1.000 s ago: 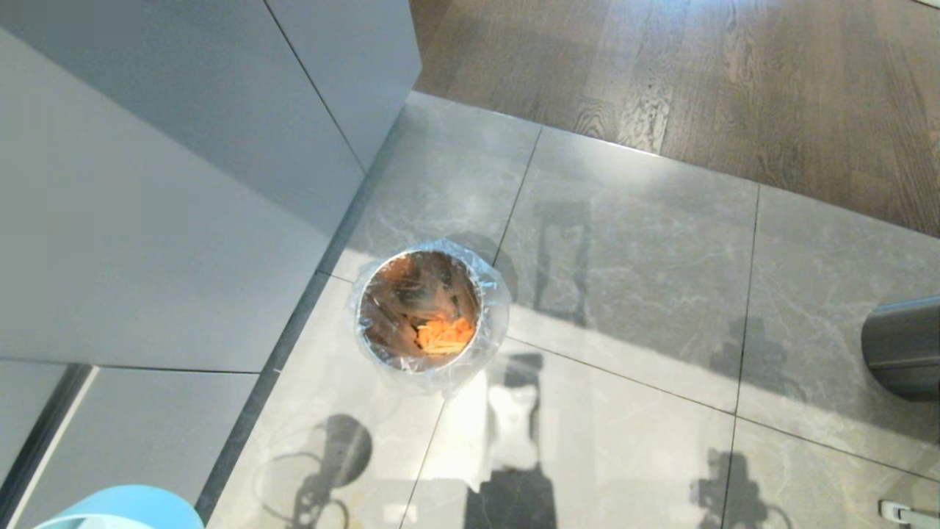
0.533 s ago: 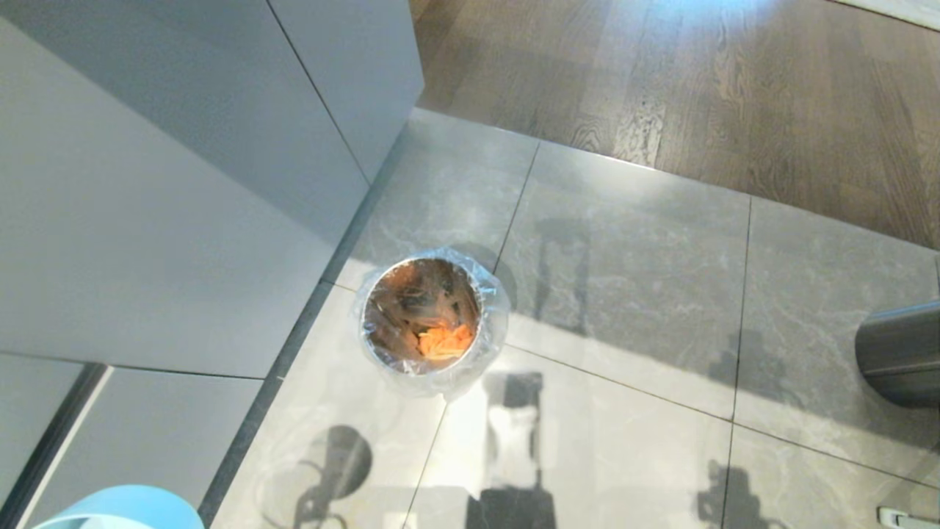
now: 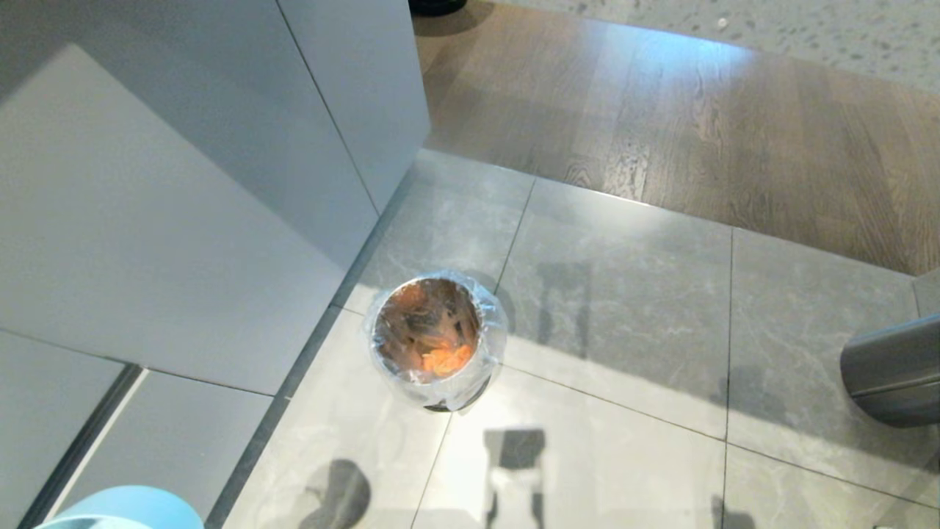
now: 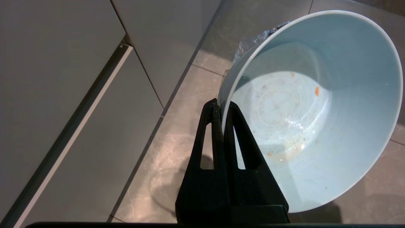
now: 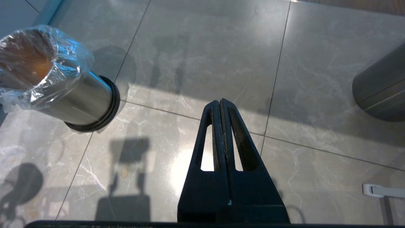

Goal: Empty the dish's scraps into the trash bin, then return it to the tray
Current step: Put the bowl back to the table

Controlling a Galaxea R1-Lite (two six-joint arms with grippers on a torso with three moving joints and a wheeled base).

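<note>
My left gripper is shut on the rim of the pale blue dish, which is tipped on its side with only smears and tiny orange specks inside. The dish's edge shows at the bottom left of the head view. On the tiled floor stands the trash bin, lined with a clear bag, and orange scraps lie inside it. The right wrist view also has the trash bin in it. Over bare tiles hangs my right gripper, shut and empty. The tray is out of view.
Grey cabinet fronts rise to the left of the bin. A brushed-steel cylinder bin stands at the right edge. Wooden flooring begins beyond the tiles. A small white object lies on the floor at the right.
The whole head view has shifted: the bin now looks smaller and lower, and more of the far floor shows. The camera has risen. The dish stays at the bottom left.
</note>
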